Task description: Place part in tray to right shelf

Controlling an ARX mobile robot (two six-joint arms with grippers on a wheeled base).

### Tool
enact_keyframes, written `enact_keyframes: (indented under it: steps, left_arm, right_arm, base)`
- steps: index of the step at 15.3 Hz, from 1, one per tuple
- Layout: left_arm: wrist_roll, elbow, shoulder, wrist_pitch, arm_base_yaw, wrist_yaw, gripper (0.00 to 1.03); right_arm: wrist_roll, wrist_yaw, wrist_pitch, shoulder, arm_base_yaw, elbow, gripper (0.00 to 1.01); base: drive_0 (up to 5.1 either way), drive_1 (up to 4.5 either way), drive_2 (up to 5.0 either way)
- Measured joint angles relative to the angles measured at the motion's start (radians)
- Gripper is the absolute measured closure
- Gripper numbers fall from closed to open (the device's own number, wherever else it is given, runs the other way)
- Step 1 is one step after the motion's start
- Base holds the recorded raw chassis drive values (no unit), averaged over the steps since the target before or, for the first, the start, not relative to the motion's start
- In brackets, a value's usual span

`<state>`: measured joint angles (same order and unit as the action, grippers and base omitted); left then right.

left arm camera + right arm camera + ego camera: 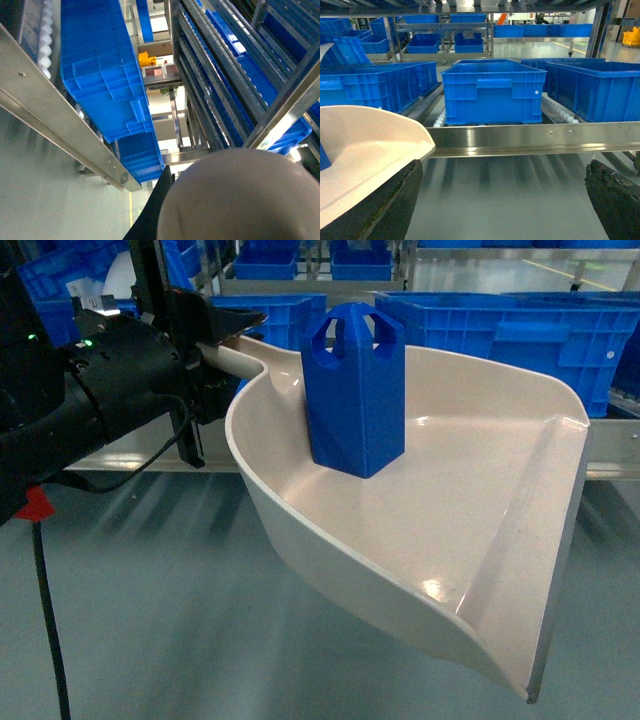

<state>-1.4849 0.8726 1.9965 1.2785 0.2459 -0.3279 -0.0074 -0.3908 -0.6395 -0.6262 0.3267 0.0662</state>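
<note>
The cream-white tray (460,520) is held up in front of the right shelf (612,462), its flat lip pointing right and toward me. The blue part (355,390) stands upright inside the tray near the handle end. My left gripper (215,345) is shut on the tray's handle at the upper left. In the left wrist view the tray's rounded underside (240,200) fills the lower right, beside one black finger (152,215). My right gripper (504,172) is open with nothing between its fingers, and the tray's wall (365,145) lies just above its left finger (380,205).
Large blue crates (492,90) sit on the shelf's white rollers behind the shiny front rail (520,137). More crates (520,325) stand behind the tray in the head view. Grey floor (150,590) lies below. Further racks (225,85) run alongside.
</note>
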Motion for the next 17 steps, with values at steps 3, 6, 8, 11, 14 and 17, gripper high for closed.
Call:
enact_keyframes:
  steps: [3, 6, 8, 11, 14, 17]
  left_arm:
    - [0.0, 0.0, 0.0, 0.002, 0.009, -0.01, 0.91]
    - [0.0, 0.0, 0.0, 0.002, 0.006, -0.005, 0.91]
    - [0.0, 0.0, 0.0, 0.002, 0.006, -0.005, 0.91]
    - [0.0, 0.0, 0.0, 0.001, 0.006, -0.005, 0.91]
    - [0.0, 0.0, 0.0, 0.002, 0.006, -0.005, 0.91]
    - [0.0, 0.0, 0.0, 0.0, 0.005, -0.005, 0.91]
  right_arm:
    - [0.0, 0.0, 0.0, 0.0, 0.0, 0.0, 0.03]
    - [0.0, -0.001, 0.0, 0.0, 0.0, 0.0, 0.03]
    - [0.0, -0.001, 0.0, 0.0, 0.0, 0.0, 0.03]
    - [0.0, -0.001, 0.001, 0.0, 0.0, 0.0, 0.03]
    - [0.0, -0.001, 0.001, 0.0, 0.0, 0.0, 0.03]
    - [0.0, -0.001, 0.003, -0.001, 0.0, 0.0, 0.03]
  base:
    - [3.0, 1.87, -5.0]
    - [3.0, 1.87, -5.0]
    - [3.0, 1.87, -5.0]
    - [3.0, 1.87, -5.0]
    - [3.0, 1.87, -5.0]
    - [3.0, 1.87, -5.0]
